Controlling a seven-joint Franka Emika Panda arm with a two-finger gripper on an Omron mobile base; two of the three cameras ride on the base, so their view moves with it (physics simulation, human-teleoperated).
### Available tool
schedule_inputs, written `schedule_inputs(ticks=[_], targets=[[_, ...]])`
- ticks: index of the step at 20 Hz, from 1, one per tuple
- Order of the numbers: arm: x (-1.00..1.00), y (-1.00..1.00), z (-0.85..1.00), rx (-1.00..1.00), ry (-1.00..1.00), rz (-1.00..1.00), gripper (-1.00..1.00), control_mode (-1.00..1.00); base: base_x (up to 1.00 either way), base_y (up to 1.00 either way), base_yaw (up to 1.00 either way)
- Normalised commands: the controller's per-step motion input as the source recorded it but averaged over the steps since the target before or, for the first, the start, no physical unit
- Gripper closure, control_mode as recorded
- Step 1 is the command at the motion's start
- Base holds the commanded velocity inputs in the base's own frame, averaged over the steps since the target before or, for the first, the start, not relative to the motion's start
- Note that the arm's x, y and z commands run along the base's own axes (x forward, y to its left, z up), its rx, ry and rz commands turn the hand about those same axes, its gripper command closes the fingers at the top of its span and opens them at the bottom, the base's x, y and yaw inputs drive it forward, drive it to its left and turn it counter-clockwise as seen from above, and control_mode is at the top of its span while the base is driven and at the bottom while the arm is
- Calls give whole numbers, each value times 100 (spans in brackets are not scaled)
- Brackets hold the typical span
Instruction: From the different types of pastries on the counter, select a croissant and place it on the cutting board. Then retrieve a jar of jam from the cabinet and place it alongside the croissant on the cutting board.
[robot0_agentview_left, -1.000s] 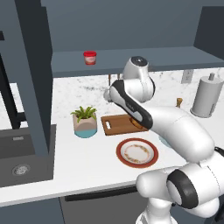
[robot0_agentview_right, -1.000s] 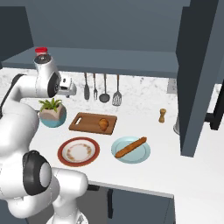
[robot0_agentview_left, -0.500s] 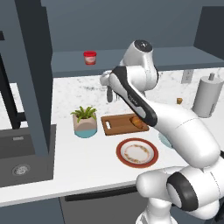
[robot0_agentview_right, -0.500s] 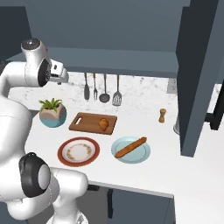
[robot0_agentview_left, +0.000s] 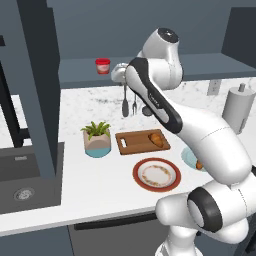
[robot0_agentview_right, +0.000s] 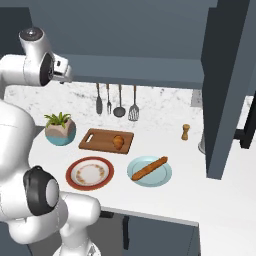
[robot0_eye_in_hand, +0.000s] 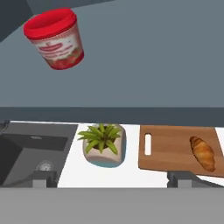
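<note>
Taking the cutting board as our landmark, we start nearest the robot's base. On the white worktop, in front of the board, we see a round red-rimmed plate, and beside that plate, to the board's front right, a pale blue plate carrying the long orange-brown stick pastry.

The board itself lies flat on the worktop, its slot handle at the end facing the potted plant. The croissant rests on the board, at the end away from the slot; in the hand view we see it lying apart from the slot.

Just beside the board's handle end stands the plant in its pale pot. Further out past the plant, we find a dark sink sunk into the worktop.

Behind the board, utensils hang on the marbled wall. A small pepper mill stands well to the board's right, and a paper towel roll further that way.

Above and behind the board runs the grey-blue cabinet shelf. The jar of jam stands upright on it, red with a paler label band.

Our pincer is raised to shelf height, near the jar but apart from it; its tips stand wide with nothing between them.
</note>
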Motion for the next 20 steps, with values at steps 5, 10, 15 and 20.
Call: schedule_inputs(ticks=[5, 10, 15, 20], targets=[[16, 14, 10, -2, -7, 0, -100, -100, 0, 0, 0], [11, 19, 34, -1, -10, 0, -100, -100, 0, 0, 0], [1, 19, 19, -4, -2, 1, -100, -100, 0, 0, 0], [18, 5, 0, -2, -1, 0, -100, -100, 0, 0, 0]])
